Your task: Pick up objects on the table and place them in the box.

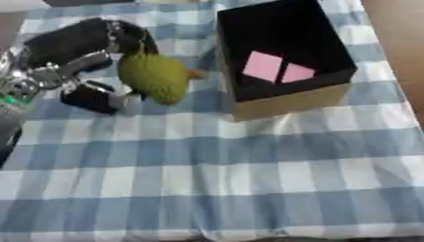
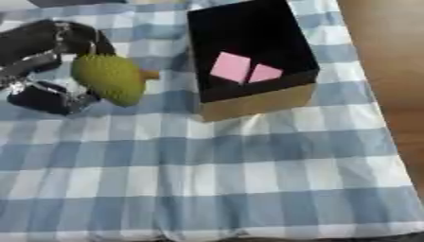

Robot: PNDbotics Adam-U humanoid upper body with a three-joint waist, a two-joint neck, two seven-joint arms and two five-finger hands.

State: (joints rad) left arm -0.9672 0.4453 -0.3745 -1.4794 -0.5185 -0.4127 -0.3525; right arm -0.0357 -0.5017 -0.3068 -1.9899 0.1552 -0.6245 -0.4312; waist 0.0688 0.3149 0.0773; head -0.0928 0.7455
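— Holding something, is it? What's in the robot's black left hand [image 1: 87, 71]?

— A bumpy yellow-green oval fruit [image 1: 154, 77], like a small jackfruit, with a short orange-brown stem stub [image 1: 196, 73]. The fingers and thumb are curled round it, at about ten o'clock in the left eye view.

— Where is it against the box?

— Just beside the black-lined open cardboard box [image 1: 289, 102], at the box's nine o'clock side, outside it. Two pink square pieces [image 1: 278, 69] lie on the box floor.

— And the surface?

— A blue-and-white checked tablecloth [image 1: 215, 170], with brown wooden floor [image 2: 381, 56] showing at three o'clock.

— Which way does the fruit point?

— Its long axis runs roughly from nine to three o'clock; the stem sticks out toward three o'clock, at the box.
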